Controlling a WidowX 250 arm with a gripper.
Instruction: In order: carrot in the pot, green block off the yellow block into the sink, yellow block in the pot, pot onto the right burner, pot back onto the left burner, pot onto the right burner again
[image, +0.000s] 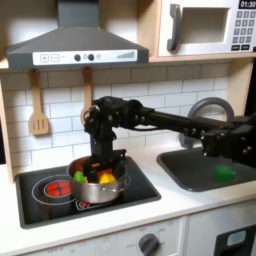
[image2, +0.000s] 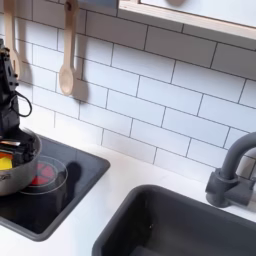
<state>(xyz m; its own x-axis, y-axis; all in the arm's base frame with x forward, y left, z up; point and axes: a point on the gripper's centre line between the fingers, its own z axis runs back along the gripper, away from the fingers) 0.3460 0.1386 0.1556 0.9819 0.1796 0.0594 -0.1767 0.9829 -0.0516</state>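
Toy kitchen; stovetop (image: 40, 205) set into the desk (image: 180, 208) at its left part in the first exterior view, sink (image: 205, 170) at the right part.

Pot (image: 97, 183) sits left of the stovetop's right burner in the first exterior view, near the stovetop's middle. In the second exterior view the pot (image2: 12, 172) is at the frame's left edge, over the stovetop's (image2: 60, 190) left half.

Inside the pot: yellow block (image: 106, 178) and carrot (image: 93, 174), touching or nearly so; exact contact cannot be told. A small green patch shows at the pot's left inner wall.

Green block (image: 225, 172) lies in the sink basin, toward the right side in the first exterior view, well apart from the pot.

Hand (image: 97, 163) points down, at the pot's rim or just inside it. The fingers are spread wide; whether they grip the pot cannot be told.

Wooden spatula (image: 39, 104) hangs on the tiled wall.
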